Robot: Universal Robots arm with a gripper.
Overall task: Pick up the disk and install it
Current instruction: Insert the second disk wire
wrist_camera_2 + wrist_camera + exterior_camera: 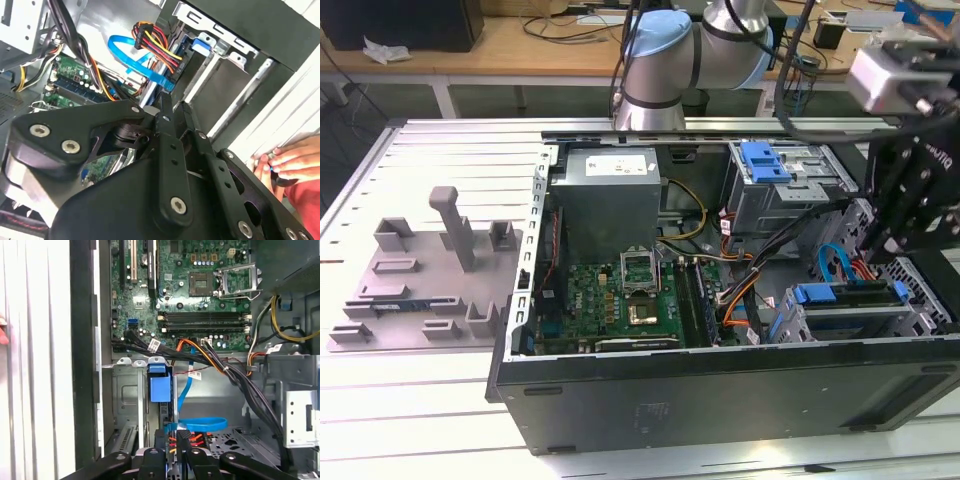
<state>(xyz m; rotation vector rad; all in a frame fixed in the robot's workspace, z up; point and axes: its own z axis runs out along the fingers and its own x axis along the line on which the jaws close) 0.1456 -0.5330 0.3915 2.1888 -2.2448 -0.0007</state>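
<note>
Gripper (170, 440), fingers slightly apart, nothing held, poised over drive cage (131, 405) inside open computer case (720, 390). Disk (848, 296), blue-framed, seated in that cage. Motherboard (185, 295) beyond, cables (220, 360) crossing between.

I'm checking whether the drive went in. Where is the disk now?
The disk sits in the drive cage at the computer case's corner, on the exterior view's right, below the gripper, beside the blue cable.
</note>
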